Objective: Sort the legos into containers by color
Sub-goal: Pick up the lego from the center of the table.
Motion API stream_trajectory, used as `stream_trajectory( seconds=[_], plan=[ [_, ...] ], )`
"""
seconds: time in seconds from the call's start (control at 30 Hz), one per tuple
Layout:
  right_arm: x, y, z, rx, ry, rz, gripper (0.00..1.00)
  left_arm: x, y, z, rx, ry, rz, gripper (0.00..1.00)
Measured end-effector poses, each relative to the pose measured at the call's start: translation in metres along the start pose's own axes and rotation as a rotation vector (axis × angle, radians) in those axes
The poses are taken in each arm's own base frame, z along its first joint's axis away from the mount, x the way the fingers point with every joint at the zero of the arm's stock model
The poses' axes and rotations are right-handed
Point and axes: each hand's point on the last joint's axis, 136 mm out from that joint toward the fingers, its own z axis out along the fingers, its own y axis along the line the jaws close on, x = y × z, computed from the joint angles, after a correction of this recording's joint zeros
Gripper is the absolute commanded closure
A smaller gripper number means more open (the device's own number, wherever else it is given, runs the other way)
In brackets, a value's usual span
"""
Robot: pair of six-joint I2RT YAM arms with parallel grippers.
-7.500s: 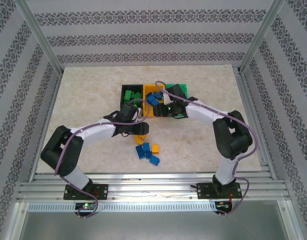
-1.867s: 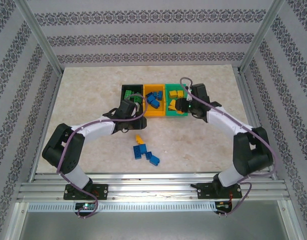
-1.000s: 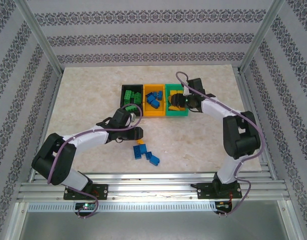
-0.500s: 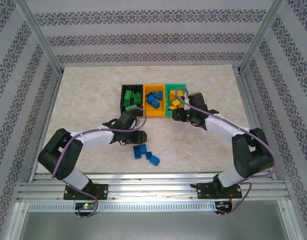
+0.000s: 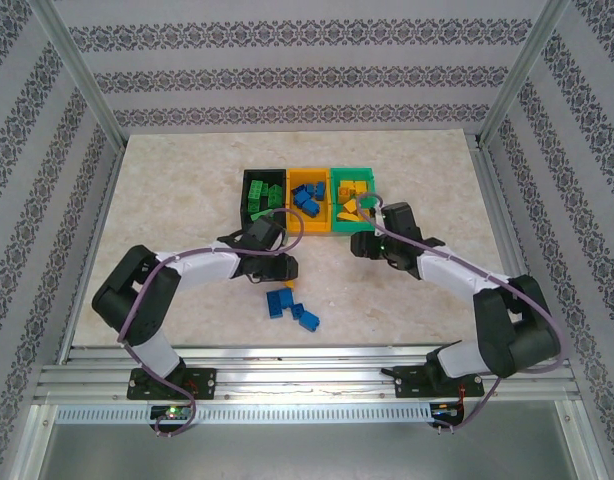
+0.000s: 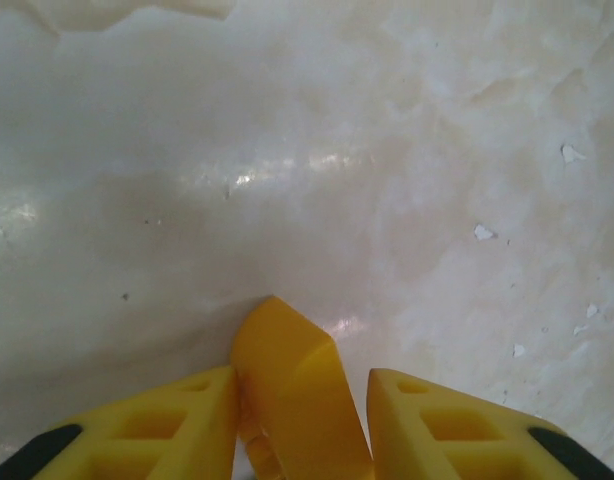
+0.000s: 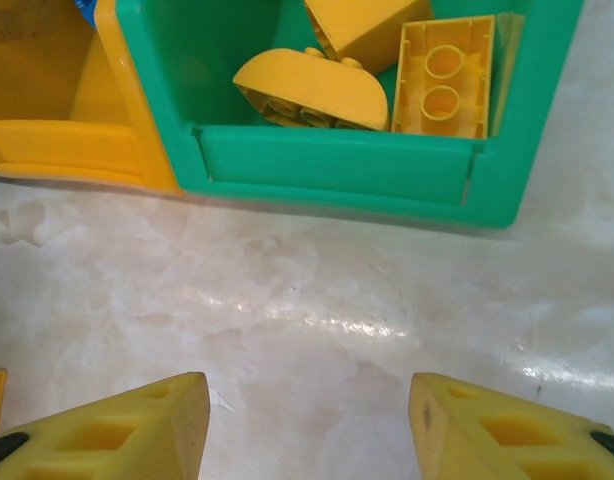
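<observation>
Closing on a yellow brick (image 6: 283, 345), my left claw (image 6: 301, 392) hangs low over the pale table (image 5: 167, 200), just on the far side of the loose blue bricks (image 5: 290, 305) lying toward the near edge. My right claw (image 7: 307, 400) is spread wide with nothing in it, just near of the green bin (image 7: 327, 165), which holds yellow bricks (image 7: 307, 90). Left of that bin stand the orange bin (image 5: 309, 229) with blue bricks (image 5: 305, 198) and the black bin (image 5: 245, 195) with green bricks (image 5: 259, 197).

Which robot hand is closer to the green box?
Right. The right gripper sits open just in front of the green bin. The left gripper, closing on a yellow brick, is farther off, by the loose blue bricks.
</observation>
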Motion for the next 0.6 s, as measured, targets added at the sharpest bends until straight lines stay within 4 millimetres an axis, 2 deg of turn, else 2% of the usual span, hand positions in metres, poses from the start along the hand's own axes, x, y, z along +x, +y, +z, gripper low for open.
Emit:
stream_trajectory(
  seconds=[0.03, 0.13, 0.33, 0.6],
  plan=[
    [0.001, -0.001, -0.002, 0.003, -0.005, -0.001, 0.44, -0.001, -0.001, 0.001, 0.000, 0.000, -0.001, 0.72],
    [0.003, -0.003, -0.007, 0.012, -0.021, -0.003, 0.44, -0.007, -0.005, 0.002, 0.004, -0.005, 0.006, 0.75],
    [0.010, -0.008, -0.012, 0.028, -0.031, -0.002, 0.44, -0.012, -0.008, 0.004, 0.006, -0.007, 0.011, 0.89],
    [0.013, -0.012, -0.013, 0.042, -0.036, 0.001, 0.44, -0.020, -0.017, 0.001, 0.020, -0.025, 0.022, 0.91]
  ],
)
